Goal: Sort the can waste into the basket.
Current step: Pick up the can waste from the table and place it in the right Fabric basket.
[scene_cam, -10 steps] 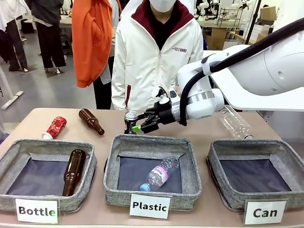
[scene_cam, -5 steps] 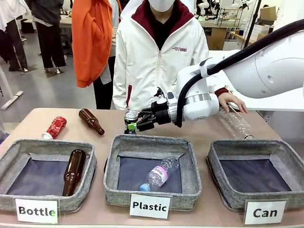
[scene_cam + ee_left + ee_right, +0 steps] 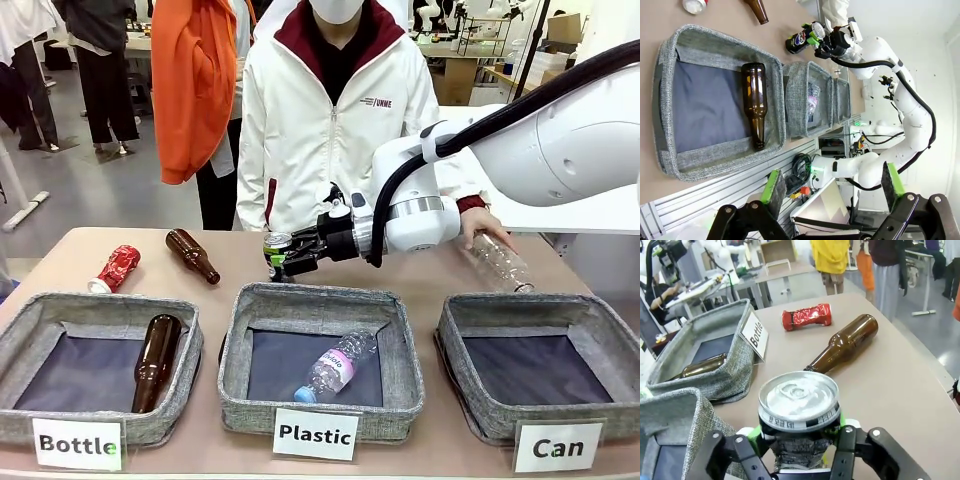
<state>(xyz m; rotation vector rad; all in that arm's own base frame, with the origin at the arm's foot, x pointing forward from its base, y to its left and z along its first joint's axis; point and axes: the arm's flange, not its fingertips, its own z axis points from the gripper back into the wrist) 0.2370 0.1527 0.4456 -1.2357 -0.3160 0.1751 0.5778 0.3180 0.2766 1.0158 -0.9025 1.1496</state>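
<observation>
Moved: right gripper point(image 3: 282, 264) has slid a little leftward, and its jaws, spread beside the black can point(image 3: 276, 244) a second ago, now sit clamped on it.
Also changed: person's hand point(image 3: 481, 222) has come in at the far right and rests on the clear plastic bottle point(image 3: 502, 264) lying beyond the Can basket point(image 3: 540, 310).
Right tool: clenched on the black can, with green pads pressed to both sides of its body.
Left tool: left gripper point(image 3: 833, 184) gapes wide with nothing between its fingers and hangs well apart from the baskets.
Can position: just behind the back rim of the Plastic basket point(image 3: 318, 296), mid-table. Whether its base has left the surface cannot be told.
Meaning for task: the grasp looks made, so lifting and carrying is probably the step in hand. The Can basket's dark floor is bare, so neither can is sorted yet.
Other can: red can point(image 3: 118, 268) lies on its side at the far left, near a loose brown bottle point(image 3: 192, 255), with no tool on it.
Right wrist view adds: the silver lid from above and the crumpled wall seated between the pads, which the front view leaves unclear.
Left wrist view adds: the Bottle basket point(image 3: 670, 45) from overhead, and the right arm far off holding the can.
Front view adds: the way rightward to the Can basket, and the person's hand close to that route, which probably needs minding.
</observation>
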